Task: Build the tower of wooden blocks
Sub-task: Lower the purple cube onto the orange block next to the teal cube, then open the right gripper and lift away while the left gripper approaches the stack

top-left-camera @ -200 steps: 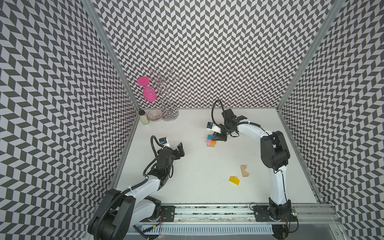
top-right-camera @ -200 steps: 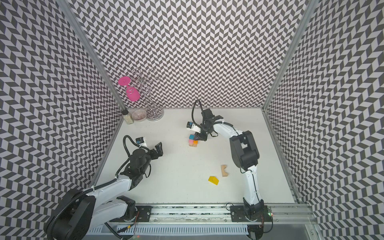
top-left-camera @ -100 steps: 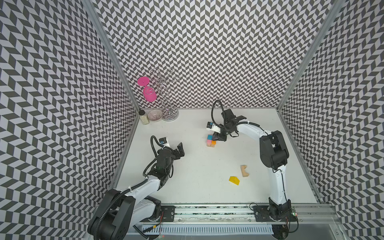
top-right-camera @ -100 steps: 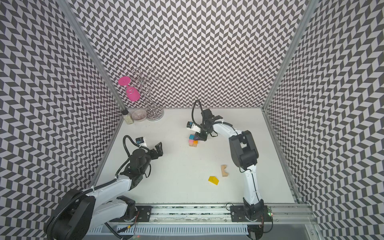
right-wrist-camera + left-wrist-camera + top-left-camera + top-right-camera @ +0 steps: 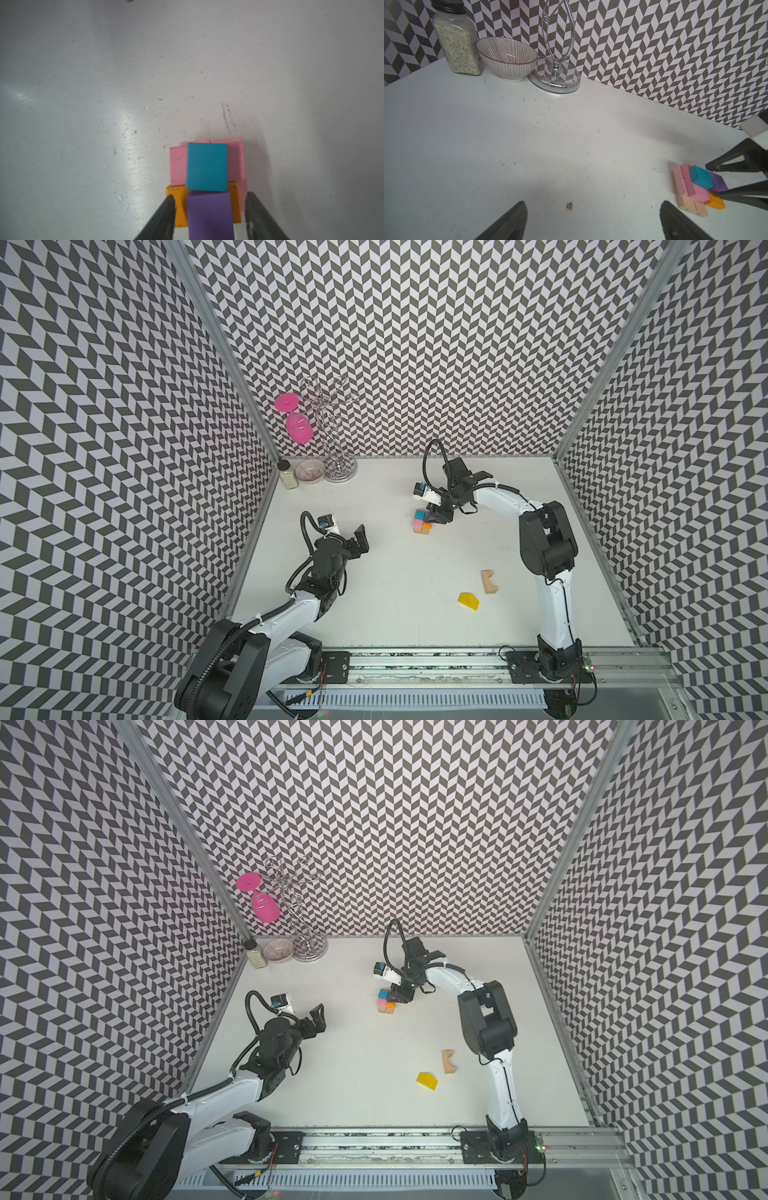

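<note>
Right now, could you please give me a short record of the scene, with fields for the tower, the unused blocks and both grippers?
tower: tan base, pink slabs, orange slab, then teal cube and purple cube side by side on top
not yet stacked: yellow roof piece, tan arch, lying apart from the tower
right gripper: open, fingers either side of the purple cube, gaps visible
left gripper: open, empty, away from the tower

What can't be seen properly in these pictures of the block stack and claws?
- Purple wooden cube: near end cut off by the right wrist view's edge; right gripper largely covers it in both top views.
- Tan wooden base bars: hidden under pink slabs and orange slab in the right wrist view; stamped marks too small to read.
- Left gripper: only fingertips show in the left wrist view.
</note>
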Motion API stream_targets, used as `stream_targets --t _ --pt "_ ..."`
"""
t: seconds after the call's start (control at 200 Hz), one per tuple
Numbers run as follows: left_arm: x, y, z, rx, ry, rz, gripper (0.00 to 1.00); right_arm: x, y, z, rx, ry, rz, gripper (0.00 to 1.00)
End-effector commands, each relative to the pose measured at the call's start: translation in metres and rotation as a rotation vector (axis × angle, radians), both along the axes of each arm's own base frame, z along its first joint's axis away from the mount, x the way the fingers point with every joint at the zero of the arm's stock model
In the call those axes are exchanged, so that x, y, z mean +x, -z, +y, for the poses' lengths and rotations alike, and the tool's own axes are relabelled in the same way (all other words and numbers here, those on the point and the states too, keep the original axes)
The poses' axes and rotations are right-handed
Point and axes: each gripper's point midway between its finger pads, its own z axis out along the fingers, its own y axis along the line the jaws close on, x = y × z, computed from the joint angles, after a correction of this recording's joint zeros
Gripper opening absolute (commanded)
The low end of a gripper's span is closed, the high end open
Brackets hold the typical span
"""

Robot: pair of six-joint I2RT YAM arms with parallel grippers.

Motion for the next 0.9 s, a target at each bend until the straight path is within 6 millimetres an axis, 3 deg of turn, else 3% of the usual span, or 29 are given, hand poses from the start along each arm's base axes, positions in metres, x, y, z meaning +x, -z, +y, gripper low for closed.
stream_targets --t 0.0,0.115,0.215,0.416,0.466,0.561,0.631,0.726,0.816,0.896 --pt "0.000 -0.007 0.002 -0.015 -0.005 -0.029 1.00 0.009 -0.015 0.005 0.025 -0.010 -0.048 0.63" --pt "0.000 -0.007 0.002 -0.015 -0.005 -0.029 1.00 0.009 -0.027 0.002 0.021 -0.010 -0.071 0.66" --pt "0.000 -0.007 0.002 -0.014 -0.005 -0.028 1.00 0.009 -0.055 0.000 0.067 0.003 -0.128 0.66" --pt "0.001 -0.007 0.002 -0.011 -0.010 -0.025 1.00 -0.009 -0.150 -0.010 0.371 0.108 -0.258 0.63" --pt "0.002 -0.006 0.002 -0.012 -0.008 -0.020 1.00 -0.011 -0.178 -0.020 0.487 0.233 -0.312 0.62" --pt "0.002 -0.008 -0.004 -0.021 0.021 -0.016 1.00 -0.021 -0.206 -0.051 0.699 0.534 -0.309 0.59" --pt "0.003 -0.010 -0.009 -0.031 0.045 -0.014 1.00 -0.029 -0.198 -0.078 0.813 0.760 -0.241 0.64" --pt "0.004 -0.012 -0.025 -0.079 0.120 0.004 1.00 -0.046 -0.186 -0.094 0.950 0.890 -0.145 0.64" --pt "0.010 -0.010 -0.045 -0.122 0.202 0.051 1.00 -0.044 -0.161 -0.109 0.947 1.075 -0.004 0.64" --pt "0.020 -0.005 -0.057 -0.136 0.231 0.107 1.00 -0.051 -0.150 -0.100 0.902 1.042 0.052 0.58"
